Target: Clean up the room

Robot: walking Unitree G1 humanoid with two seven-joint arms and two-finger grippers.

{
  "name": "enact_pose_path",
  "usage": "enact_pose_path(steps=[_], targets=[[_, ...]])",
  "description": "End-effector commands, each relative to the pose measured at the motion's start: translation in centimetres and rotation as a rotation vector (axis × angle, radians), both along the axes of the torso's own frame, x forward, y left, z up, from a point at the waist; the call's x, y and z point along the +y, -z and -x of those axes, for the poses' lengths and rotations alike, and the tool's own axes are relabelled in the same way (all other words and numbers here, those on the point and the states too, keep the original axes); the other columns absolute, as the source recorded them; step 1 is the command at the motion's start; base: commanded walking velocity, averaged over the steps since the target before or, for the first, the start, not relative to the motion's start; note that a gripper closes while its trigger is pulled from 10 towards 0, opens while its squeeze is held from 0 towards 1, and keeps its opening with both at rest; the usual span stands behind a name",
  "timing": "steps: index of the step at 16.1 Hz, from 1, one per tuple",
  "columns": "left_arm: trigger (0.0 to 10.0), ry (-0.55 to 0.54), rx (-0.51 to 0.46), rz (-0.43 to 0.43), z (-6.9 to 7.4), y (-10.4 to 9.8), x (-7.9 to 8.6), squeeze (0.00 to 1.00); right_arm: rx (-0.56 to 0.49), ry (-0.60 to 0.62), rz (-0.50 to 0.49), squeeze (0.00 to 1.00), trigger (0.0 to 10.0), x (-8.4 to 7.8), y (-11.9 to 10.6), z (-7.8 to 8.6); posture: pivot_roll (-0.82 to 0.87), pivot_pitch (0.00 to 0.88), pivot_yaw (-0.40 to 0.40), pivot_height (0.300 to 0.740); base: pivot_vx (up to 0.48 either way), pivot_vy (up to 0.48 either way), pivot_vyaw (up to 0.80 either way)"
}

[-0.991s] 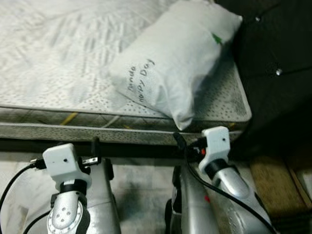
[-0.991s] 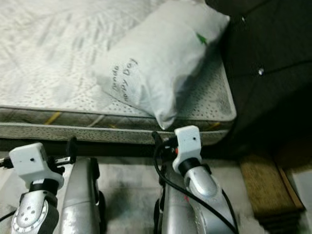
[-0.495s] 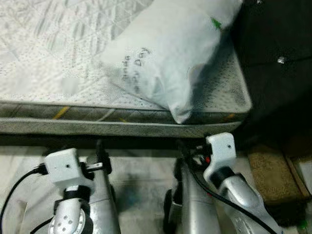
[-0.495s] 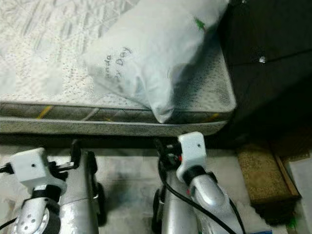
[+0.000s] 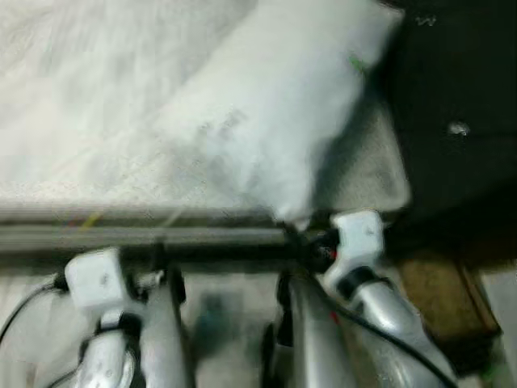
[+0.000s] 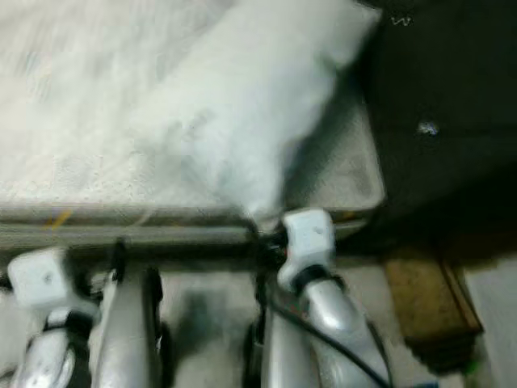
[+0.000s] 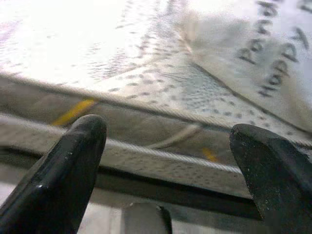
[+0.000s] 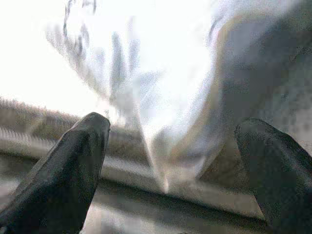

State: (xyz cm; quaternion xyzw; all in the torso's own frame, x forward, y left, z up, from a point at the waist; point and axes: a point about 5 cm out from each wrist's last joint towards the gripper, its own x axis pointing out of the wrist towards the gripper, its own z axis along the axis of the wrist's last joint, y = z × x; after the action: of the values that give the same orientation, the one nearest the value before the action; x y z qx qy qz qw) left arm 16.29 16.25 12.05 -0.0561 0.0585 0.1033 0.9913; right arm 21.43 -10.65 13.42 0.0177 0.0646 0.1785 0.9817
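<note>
A white pillow [image 5: 275, 121] with grey lettering lies slantwise on the right end of the mattress [image 5: 73, 137], its lower corner hanging over the front edge. My right gripper [image 5: 296, 240] is at the mattress edge just below that corner. It stands open in the right wrist view [image 8: 175, 165], with the pillow [image 8: 195, 107] close ahead between the fingers. My left gripper [image 5: 161, 263] is lower and to the left, in front of the mattress side. It is open [image 7: 170, 165] too, holding nothing, and the pillow's lettering [image 7: 268, 58] shows off to one side.
A dark padded headboard [image 5: 460, 89] rises at the right end of the bed. A brown wooden block [image 5: 444, 303] lies on the floor at the right. Pale floor [image 5: 218, 323] lies between my arms. The eye views are blurred.
The whole picture has shifted and blurred, so the camera has moved. My right gripper now sits closer under the pillow's hanging corner. Both grippers remain open.
</note>
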Motion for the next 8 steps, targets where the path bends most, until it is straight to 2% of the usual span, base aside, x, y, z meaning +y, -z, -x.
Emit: enact_pose_path(steps=[1, 6, 8], targets=[[10.0, 0.004, 0.017, 0.011, -0.2, 0.1, -0.8, 0.00, 0.053, 0.052, 0.040, 0.00, 10.0, -1.5, 1.0, 0.4, 0.00, 0.289, -0.097, 0.551, 0.000, 0.000, 0.00], [10.0, -0.004, 0.034, 0.005, -0.3, 0.5, -0.7, 0.00, 0.080, 0.044, 0.024, 0.00, 10.0, -1.2, 1.4, 0.1, 0.01, 0.267, -0.088, 0.551, 0.000, 0.000, 0.00], [10.0, 0.000, 0.038, -0.006, -0.4, 0.7, -0.4, 0.00, 0.164, -0.020, 0.022, 0.00, 10.0, -0.5, 2.5, 0.0, 0.01, 0.247, -0.083, 0.551, 0.000, 0.000, 0.00]])
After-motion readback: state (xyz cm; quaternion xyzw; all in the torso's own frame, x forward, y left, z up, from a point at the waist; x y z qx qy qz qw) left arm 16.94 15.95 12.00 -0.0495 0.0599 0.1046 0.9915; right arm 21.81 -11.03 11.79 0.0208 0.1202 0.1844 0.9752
